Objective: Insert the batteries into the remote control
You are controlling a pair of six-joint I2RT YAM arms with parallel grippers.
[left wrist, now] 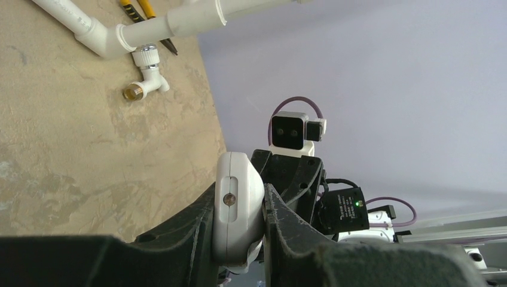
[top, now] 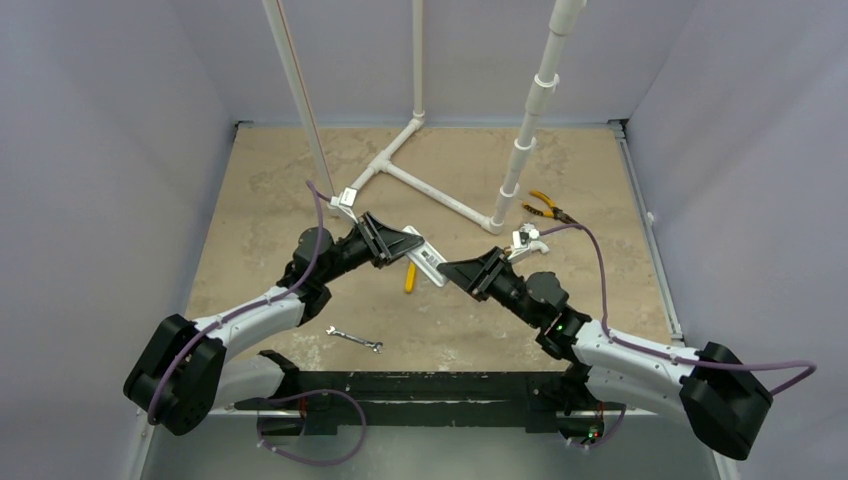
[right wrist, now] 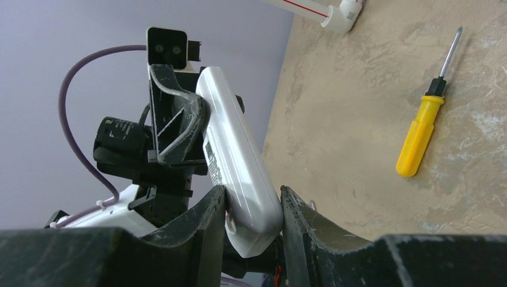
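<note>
Left gripper (left wrist: 239, 200) is clamped narrow on one end of the remote control (right wrist: 236, 155), its fingers pressed against both long sides. The right gripper (right wrist: 252, 200) has taken the opposite end, and in its own wrist view the white casing fills the gap between its fingers, so both appear to bear on it. The remote spans directly from one gripper to the other, tilted and lifted clear of the table (top: 260, 220).

The labelled back of the remote faces the top external camera. I cannot make out there whether a battery cover is on, off or slid open. The end face between the left gripper's fingers shows only a shallow slot with a small metallic dot.

No batteries appear in any view — none in either gripper, none on the table nearby. A yellow-handled screwdriver (right wrist: 420, 136) lies on the table just beyond the right gripper, a small silver wrench (top: 355, 340) sits near the arm bases behind the left gripper, and yellow pliers (top: 548, 206) lie farther out past the right gripper.

My judgement is that the remote is secured in a two-handed hold, but the loading itself cannot be confirmed. If the cells are not already inside, what is left is opening the compartment, seating both cells and closing it.
</note>
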